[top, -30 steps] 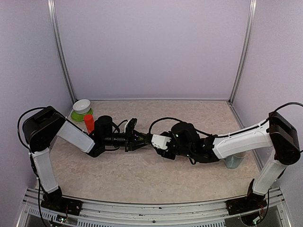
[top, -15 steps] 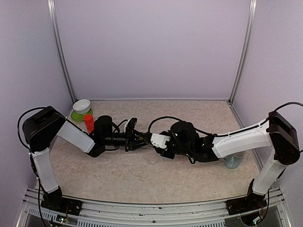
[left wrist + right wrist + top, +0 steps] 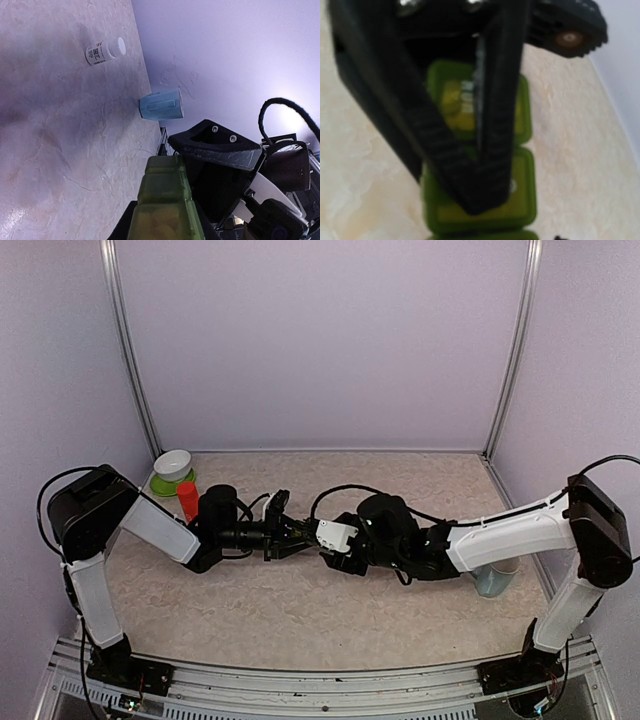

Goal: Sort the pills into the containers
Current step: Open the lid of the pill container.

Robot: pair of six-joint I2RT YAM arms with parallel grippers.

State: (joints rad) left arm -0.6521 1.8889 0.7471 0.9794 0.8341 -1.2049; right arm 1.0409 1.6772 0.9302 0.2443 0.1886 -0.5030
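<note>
At mid-table, where the two arms are meeting, the left gripper (image 3: 283,538) is clamping the containers (image 3: 165,200), a green strip of joined lidded compartments, and presenting it end-on to the right gripper (image 3: 482,197). That gripper's fingers are lying across the strip's lids with their tips apart; whether they are pinching anything I cannot tell. By my judgement the step in hand is getting a lid open, with no pill going in yet. The next move is calling for a sure catch on one lid's edge while the left gripper is bracing the strip against twisting.
</note>
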